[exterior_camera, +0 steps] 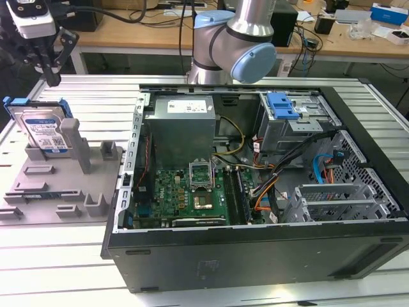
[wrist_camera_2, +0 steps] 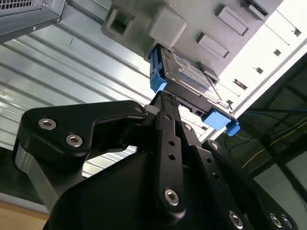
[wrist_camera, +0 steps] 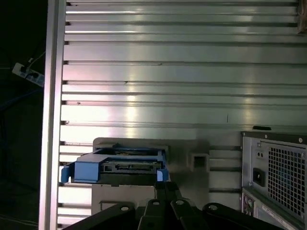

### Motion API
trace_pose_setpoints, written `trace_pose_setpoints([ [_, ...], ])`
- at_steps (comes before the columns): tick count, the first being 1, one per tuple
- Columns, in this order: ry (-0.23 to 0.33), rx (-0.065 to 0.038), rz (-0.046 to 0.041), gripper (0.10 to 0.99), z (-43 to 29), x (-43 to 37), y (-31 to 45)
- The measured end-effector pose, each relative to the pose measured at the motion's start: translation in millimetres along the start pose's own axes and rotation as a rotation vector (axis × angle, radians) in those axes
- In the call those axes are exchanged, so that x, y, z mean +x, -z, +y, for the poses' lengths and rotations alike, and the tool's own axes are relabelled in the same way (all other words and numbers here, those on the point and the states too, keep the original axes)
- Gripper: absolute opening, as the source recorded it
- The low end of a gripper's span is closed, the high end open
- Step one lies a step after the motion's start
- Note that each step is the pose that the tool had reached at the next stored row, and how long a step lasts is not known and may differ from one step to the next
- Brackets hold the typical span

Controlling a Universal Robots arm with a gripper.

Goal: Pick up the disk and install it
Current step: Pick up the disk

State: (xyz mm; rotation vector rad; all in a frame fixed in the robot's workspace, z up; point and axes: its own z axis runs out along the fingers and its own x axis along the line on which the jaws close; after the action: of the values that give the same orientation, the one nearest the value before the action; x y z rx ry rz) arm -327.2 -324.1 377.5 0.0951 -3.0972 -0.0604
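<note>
Right now the disk [exterior_camera: 43,128] isn't in the machine yet. It's standing on edge in a slot of the grey plastic holder [exterior_camera: 64,185], over on the exterior view's left, with the label side showing and the blue bracket wrapped around its edges. The holder sits flat on the ribbed aluminium bench [exterior_camera: 57,256], just beside the open computer case [exterior_camera: 255,262].

The tool [exterior_camera: 51,78] hangs above the disk, up toward the back of the bench. There's a clear gap between them, so no contact. Its black fingers look pinched together at the tips with nothing between them, so it's closed on air. In the second wrist view the tips [wrist_camera_2: 165,100] line up with the blue edge of the disk [wrist_camera_2: 187,72], and the first wrist view has the disk [wrist_camera: 117,165] edge-on just past the tool [wrist_camera: 164,184].

Inside the case you can see the grey power supply box [exterior_camera: 182,125], the green motherboard [exterior_camera: 185,192] and a blue latch [exterior_camera: 281,105] on the drive cage. The robot arm's elbow [exterior_camera: 239,45] sits behind the case.
</note>
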Motion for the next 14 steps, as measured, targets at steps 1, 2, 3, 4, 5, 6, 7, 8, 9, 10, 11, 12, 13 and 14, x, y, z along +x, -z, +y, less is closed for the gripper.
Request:
trace_pose_setpoints([
  [1, 0.020, 0.001, 0.0008, 0.106, 0.0, 0.0, -0.1],
  [2, 0.051, 0.002, 0.0021, 0.106, 0.0, 0.0, -0.3],
  [3, 0.103, 0.004, 0.0042, 0.106, 0.0, 0.0, -0.9],
  [4, 0.149, 0.006, 0.0060, 0.106, -0.1, 0.0, -1.5],
  [5, 0.185, 0.008, 0.0075, 0.106, -0.1, 0.0, -2.0],
  [6, 0.214, 0.009, 0.0088, 0.114, -0.1, -0.1, -2.4],
  [7, 0.235, 0.010, 0.0095, 0.169, -0.1, -0.1, -2.7],
  [8, 0.252, 0.010, 0.0102, 0.169, -0.1, -0.1, -2.9],
  [9, 0.277, 0.011, 0.0111, 0.235, -0.1, -0.1, -3.1],
  [10, 0.297, 0.012, 0.0119, 0.235, -0.1, -0.1, -3.3],
  [11, 0.329, 0.014, 0.0133, 0.416, -0.1, -0.1, -3.5],
  [12, 0.361, 0.015, 0.0144, 0.475, -0.1, -0.1, -3.8],
  [13, 0.380, 0.016, 0.0150, 0.475, -0.1, -0.1, -4.0],
  [14, 0.400, 0.017, 0.0159, 0.475, -0.1, -0.1, -4.2],
])
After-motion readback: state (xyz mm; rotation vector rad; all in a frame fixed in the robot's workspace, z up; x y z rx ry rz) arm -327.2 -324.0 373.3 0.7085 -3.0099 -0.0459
